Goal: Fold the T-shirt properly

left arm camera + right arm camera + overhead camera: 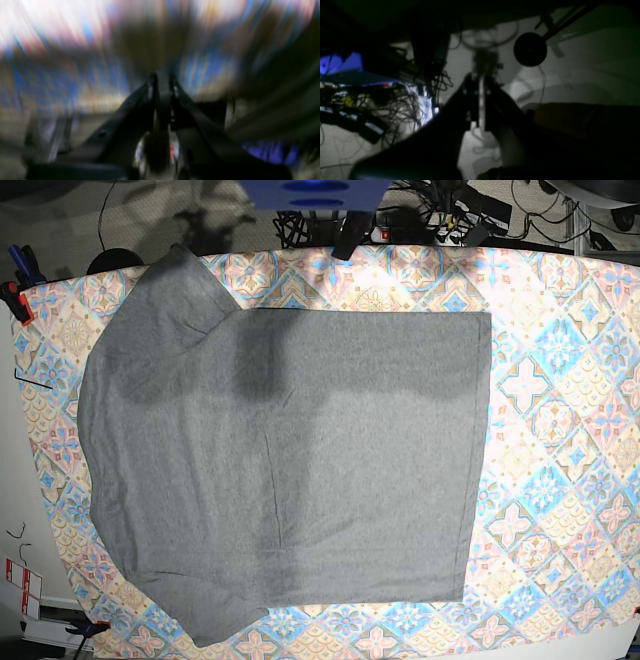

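The plain heather-grey cotton T-shirt [380, 460] runs lengthwise from sleeves at frame left to hem right of centre, the black left gripper [161, 77] and black right gripper [481, 77] both closed, empty.

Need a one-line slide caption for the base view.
Grey T-shirt lying unfolded on a tile-patterned tablecloth, hem toward the right, sleeves at left.

The base view looks steeply down from above the counter [555, 480], taking in most of its top. Both wrist views look out along their claws from close behind them; the left one shares the counter's patterned cloth [585, 390] with the base view.
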{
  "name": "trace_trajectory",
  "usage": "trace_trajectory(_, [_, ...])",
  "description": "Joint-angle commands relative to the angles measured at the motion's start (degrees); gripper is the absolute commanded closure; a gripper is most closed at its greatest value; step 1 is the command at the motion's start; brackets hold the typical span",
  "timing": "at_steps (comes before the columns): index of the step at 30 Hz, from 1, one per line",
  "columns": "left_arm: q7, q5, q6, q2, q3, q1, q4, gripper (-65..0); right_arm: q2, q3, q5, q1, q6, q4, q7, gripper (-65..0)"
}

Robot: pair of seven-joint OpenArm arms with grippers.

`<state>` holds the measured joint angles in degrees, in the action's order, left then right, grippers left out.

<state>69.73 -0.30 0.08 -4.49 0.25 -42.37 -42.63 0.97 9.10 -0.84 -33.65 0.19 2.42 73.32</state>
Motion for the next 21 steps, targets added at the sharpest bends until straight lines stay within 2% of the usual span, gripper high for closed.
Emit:
trace_trajectory(1, [1.78, -0.10, 0.06, -0.12, -0.03, -3.04, -4.18, 0.0, 0.30, 0.00, 0.62, -1.91, 0.03, 0.18, 1.36, 0.0])
trace_trajectory(5, [1.69, -0.10, 0.06, 0.05, -2.05, -8.49, -16.66, 0.0, 0.30, 0.00, 0.62, -5.16, 0.03, 7.47, 1.36, 0.0])
trace_trajectory(11, [1.52, -0.10, 0.06, 0.05, -2.84, -11.65, -26.07, 0.0, 0.04, 0.00, 0.62, -16.51, 0.03, 29.98, 1.27, 0.0])
trace_trajectory(15, [0.55, 0.43, 0.06, -0.04, -2.84, -12.00, -29.68, 0.0, -2.51, 0.35, 0.71, -21.16, 0.03, 42.82, 1.19, 0.0])
trace_trajectory(18, [-4.99, 0.16, 0.06, -0.12, -2.84, -12.00, -34.07, 0.0, -2.60, 0.08, 0.71, -24.07, 0.03, 50.64, -0.75, 0.0])
trace_trajectory(21, [-13.69, -0.01, -0.03, -0.21, -2.84, -12.00, -40.49, 0.0, -2.60, 0.17, 0.62, -26.79, 0.03, 60.13, -7.96, 0.0])
